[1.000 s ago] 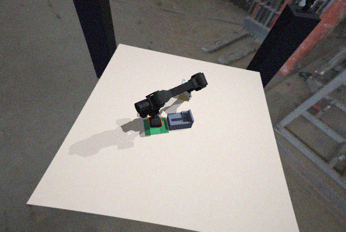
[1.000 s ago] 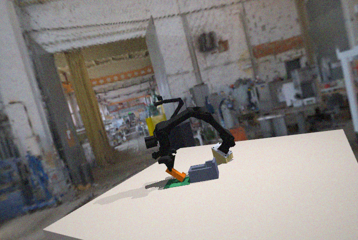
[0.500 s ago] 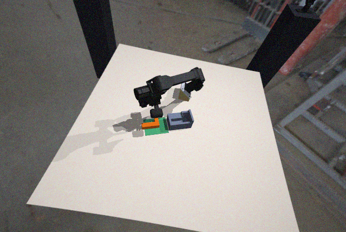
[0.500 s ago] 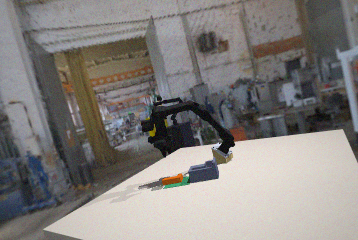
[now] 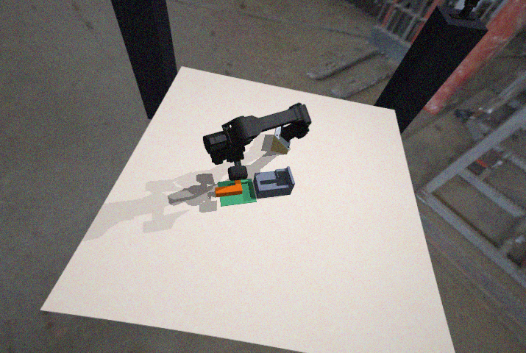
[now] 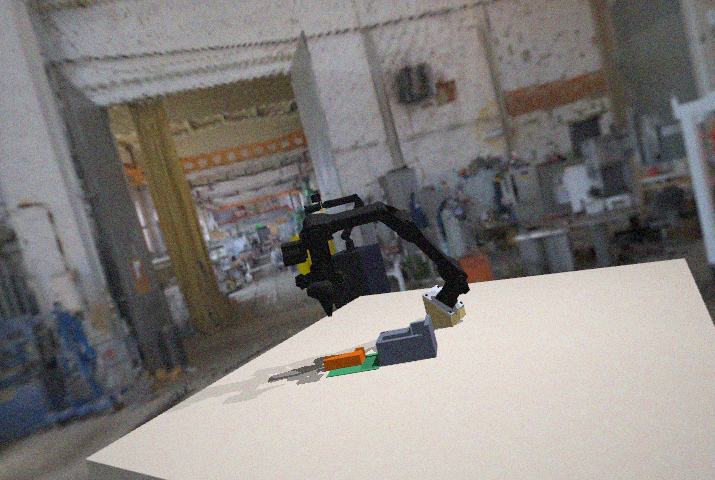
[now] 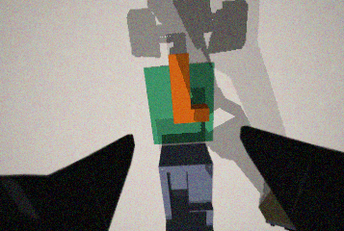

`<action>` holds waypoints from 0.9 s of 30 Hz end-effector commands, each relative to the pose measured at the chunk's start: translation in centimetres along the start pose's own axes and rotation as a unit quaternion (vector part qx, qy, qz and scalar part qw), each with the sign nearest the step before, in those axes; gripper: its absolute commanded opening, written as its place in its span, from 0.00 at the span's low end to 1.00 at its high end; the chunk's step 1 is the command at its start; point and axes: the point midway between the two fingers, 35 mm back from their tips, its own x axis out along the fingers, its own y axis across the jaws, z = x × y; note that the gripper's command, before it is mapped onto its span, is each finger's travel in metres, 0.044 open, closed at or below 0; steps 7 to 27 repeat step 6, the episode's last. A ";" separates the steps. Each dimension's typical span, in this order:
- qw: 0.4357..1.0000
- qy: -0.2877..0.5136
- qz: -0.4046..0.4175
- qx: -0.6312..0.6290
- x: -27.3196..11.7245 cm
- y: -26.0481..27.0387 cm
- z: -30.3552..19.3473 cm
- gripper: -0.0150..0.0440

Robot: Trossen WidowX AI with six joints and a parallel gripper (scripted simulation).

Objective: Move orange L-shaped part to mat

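The orange L-shaped part (image 5: 229, 190) (image 6: 343, 360) (image 7: 179, 91) lies flat on the green mat (image 5: 235, 201) (image 6: 353, 369) (image 7: 156, 96). Its long end reaches slightly past the mat's edge away from the tray. Its L-shaped end is nearer the tray. The grey tray (image 5: 274, 191) (image 6: 406, 348) (image 7: 198, 185) stands beside the mat, with its pocket empty. My gripper (image 5: 237, 178) (image 6: 329, 313) (image 7: 186, 136) is open and empty. It hangs above the part without touching it. In the wrist view the fingers stand wide apart, nearer the tray side than the part.
The tray has a raised end wall on the side away from the mat. The arm's wedge-shaped base mount (image 5: 279, 146) (image 6: 444, 315) stands behind the tray. Arm shadows fall across the mat and the pale table (image 5: 313, 257) (image 6: 539, 384).
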 end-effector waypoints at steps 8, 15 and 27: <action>1.000 0.002 0.000 0.002 0.1 -0.1 0.0 0.93; 1.000 0.002 0.000 0.002 0.1 -0.1 0.0 0.93; 1.000 0.002 0.000 0.002 0.1 -0.1 0.0 0.93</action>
